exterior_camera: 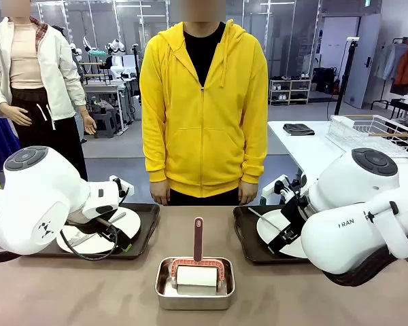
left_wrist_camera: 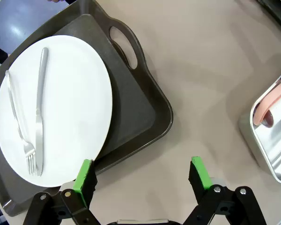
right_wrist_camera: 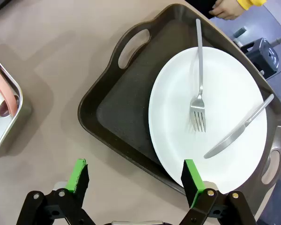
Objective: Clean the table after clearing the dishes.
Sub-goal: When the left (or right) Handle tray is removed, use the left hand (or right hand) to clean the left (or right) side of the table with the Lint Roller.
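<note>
The taupe-brown table (exterior_camera: 75, 292) carries two dark handled trays. On the left tray (exterior_camera: 144, 231) lies a white plate (left_wrist_camera: 56, 108) with a fork and knife (left_wrist_camera: 37, 117). The right tray (right_wrist_camera: 126, 108) holds another white plate (right_wrist_camera: 225, 112) with a fork (right_wrist_camera: 199, 101) and knife (right_wrist_camera: 239, 133). My left gripper (left_wrist_camera: 143, 180) hovers open above the near rim of its tray, one green pad over the plate's edge. Above the near edge of the right tray, my right gripper (right_wrist_camera: 136, 180) hangs open with nothing between the pads.
A small steel pan (exterior_camera: 194, 284) with a pink-handled roller (exterior_camera: 198, 261) stands at the table's front middle between the trays. A person in a yellow hoodie (exterior_camera: 204, 102) stands at the far side, hands hanging at the edge. A white table with a wire basket (exterior_camera: 374, 132) is at the back right.
</note>
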You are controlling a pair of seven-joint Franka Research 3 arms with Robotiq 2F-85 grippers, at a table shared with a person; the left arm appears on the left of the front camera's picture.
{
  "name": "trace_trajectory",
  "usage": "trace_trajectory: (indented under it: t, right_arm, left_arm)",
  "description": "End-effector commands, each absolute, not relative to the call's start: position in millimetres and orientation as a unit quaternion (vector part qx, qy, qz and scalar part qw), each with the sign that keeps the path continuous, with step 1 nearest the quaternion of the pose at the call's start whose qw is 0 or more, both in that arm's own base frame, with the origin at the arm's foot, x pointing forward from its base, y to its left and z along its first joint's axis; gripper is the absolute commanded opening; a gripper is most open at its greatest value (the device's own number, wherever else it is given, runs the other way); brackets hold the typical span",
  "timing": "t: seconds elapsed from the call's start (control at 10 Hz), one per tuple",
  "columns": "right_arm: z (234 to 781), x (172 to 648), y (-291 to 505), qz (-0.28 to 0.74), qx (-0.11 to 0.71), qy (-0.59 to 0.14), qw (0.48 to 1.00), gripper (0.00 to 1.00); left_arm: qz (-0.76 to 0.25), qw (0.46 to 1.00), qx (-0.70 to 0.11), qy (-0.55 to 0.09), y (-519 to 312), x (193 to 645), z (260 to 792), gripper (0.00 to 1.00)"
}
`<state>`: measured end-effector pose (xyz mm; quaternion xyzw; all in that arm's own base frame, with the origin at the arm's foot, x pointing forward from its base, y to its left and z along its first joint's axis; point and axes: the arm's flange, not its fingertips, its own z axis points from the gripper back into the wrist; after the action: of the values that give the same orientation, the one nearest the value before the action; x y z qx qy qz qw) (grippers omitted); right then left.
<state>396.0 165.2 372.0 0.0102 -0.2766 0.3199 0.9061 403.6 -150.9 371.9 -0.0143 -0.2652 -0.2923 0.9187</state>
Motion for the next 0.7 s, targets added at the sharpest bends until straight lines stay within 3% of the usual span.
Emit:
trace_trajectory:
  t: [0.0,0.6]
  right_arm:
    - [372.0,396.0,165.2,0.32,0.01,-0.277,0.906,1.0]
    - [372.0,396.0,165.2,0.32,0.01,-0.277,0.906,1.0]
  left_arm:
    - [-0.292,0.919,-0.014,-0.265,-151.0,403.5,371.9,1.0]
    - [-0.292,0.919,-0.014,-0.265,-151.0,403.5,371.9,1.0]
